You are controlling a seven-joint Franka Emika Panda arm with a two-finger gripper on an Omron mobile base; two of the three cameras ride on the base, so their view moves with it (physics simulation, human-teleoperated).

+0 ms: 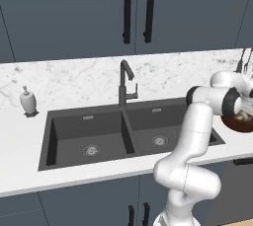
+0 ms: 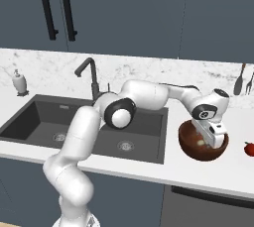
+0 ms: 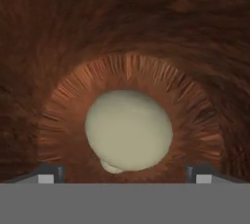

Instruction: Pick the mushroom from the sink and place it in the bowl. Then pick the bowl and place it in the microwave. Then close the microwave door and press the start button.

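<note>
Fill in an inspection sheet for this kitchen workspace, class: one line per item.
Surface: white marble counter, dark sink set in it.
Job's things: mushroom lies on the floor of the bowl; bowl stands on the counter right of the sink.
Clutter: soap dispenser, red item, hanging utensils.
End effector: open, inside the bowl, mushroom just below its fingertips, free.
Cables: nothing seen.
Surroundings: blue-grey cabinets, faucet.

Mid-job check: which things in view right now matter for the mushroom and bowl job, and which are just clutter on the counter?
Job items:
mushroom, lying in the bottom of the bowl
bowl, on the counter right of the sink
sink
gripper, jaws open, just over the mushroom

Just lying about:
soap dispenser
faucet
red item beside the bowl
hanging utensils
</note>
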